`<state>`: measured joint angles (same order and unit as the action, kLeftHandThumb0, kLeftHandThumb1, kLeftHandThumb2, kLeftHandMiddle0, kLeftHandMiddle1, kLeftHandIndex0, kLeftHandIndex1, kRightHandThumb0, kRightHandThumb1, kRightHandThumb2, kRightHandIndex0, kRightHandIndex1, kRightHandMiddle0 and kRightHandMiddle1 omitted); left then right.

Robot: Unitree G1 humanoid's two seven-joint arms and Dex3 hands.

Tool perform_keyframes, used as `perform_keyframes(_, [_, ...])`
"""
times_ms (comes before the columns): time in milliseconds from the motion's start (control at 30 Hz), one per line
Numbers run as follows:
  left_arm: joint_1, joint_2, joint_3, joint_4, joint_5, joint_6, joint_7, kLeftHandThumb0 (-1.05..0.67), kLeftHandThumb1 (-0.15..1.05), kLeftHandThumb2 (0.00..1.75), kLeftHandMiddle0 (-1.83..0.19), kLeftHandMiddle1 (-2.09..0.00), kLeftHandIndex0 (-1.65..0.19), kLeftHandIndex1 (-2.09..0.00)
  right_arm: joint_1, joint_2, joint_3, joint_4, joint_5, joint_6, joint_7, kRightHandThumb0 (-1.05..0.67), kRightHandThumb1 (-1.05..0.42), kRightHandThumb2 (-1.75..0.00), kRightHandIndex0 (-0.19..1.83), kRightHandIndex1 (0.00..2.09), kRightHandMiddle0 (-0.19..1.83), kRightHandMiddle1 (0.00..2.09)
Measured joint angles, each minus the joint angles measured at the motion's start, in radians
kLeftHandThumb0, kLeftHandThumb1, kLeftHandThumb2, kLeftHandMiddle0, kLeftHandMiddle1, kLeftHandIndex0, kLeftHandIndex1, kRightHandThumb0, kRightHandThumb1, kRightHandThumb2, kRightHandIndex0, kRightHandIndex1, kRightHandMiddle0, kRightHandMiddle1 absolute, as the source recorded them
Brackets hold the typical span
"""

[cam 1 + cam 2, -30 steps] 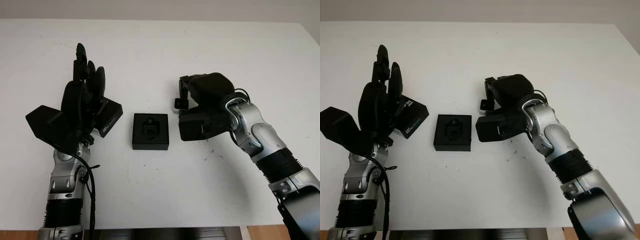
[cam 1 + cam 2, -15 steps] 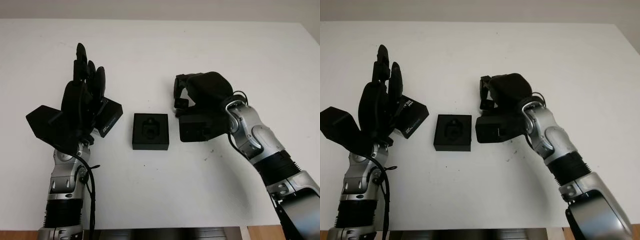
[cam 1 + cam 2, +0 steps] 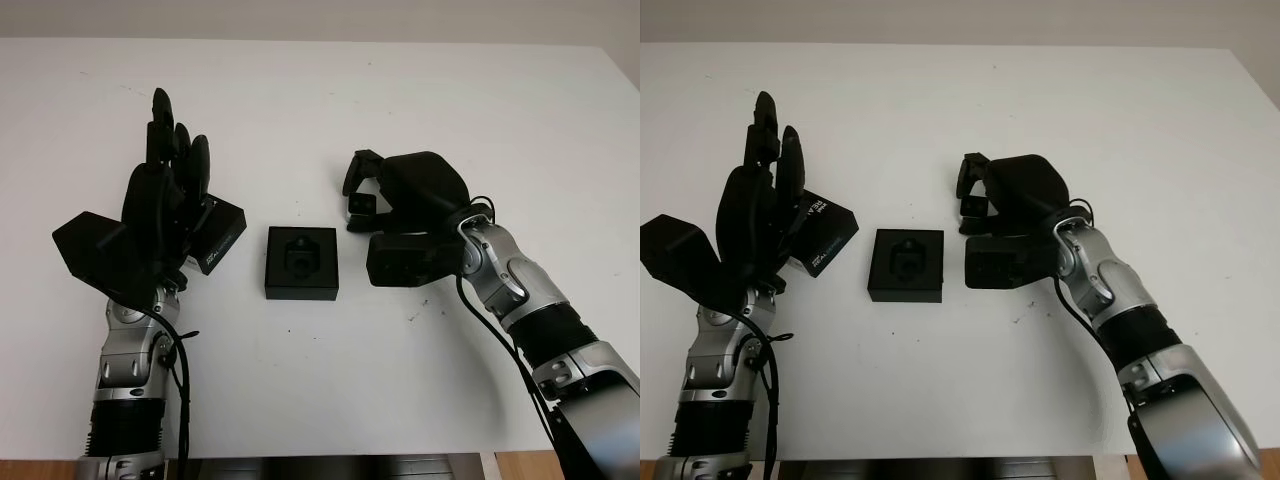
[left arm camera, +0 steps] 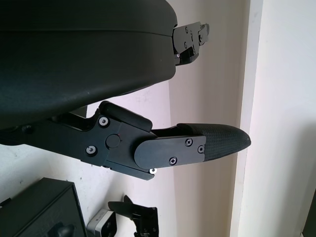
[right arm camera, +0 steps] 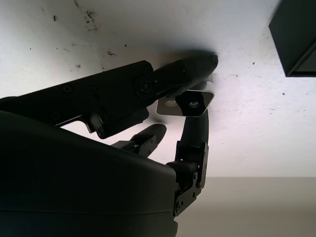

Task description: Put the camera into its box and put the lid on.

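our right hand (image 3: 375,195) has fingers (image 5: 195,131) curled round small silver-and-black camera (image 5: 186,104), just right of open black square box (image 3: 301,262) on white counter (image 3: 400,90). left hand (image 3: 160,215) open, raised over black lid (image 3: 215,232). camera not boxed, lid off.

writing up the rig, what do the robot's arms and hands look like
Both hands, left hand and right hand, are matte black with bulky smooth shells and three jointed fingers fastened by small screws. The forearms are silver metal with ribbed black sleeves lower down, and thin black cables loop beside each wrist.
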<state>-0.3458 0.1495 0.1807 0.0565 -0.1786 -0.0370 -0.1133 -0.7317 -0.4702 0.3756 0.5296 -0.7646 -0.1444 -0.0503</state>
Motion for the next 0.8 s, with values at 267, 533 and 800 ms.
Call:
perform_keyframes(267, [0.000, 0.000, 0.002, 0.000, -0.013, 0.007, -0.004, -0.74, 1.05, 0.49, 0.19, 0.00, 0.19, 0.00, -0.009, 0.000, 0.001, 0.006, 0.002, -0.006, 0.008, -0.34, -0.98, -0.05, 0.47, 0.25, 0.34, 1.52])
perform_keyframes(533, [0.000, 0.007, 0.001, 0.000, -0.010, 0.009, -0.009, -0.75, 1.05, 0.51, 0.19, 0.00, 0.19, 0.00, -0.008, 0.000, -0.043, 0.004, 0.114, -0.040, 0.057, -0.32, -0.98, -0.06, 0.45, 0.24, 0.33, 1.51])
perform_keyframes(800, [0.000, 0.007, 0.000, 0.000, -0.007, 0.009, -0.008, -0.74, 1.05, 0.52, 0.19, 0.00, 0.19, 0.00, -0.008, -0.004, -0.131, -0.141, 0.261, -0.034, 0.211, -0.34, -0.99, -0.05, 0.29, 0.59, 0.30, 1.65])
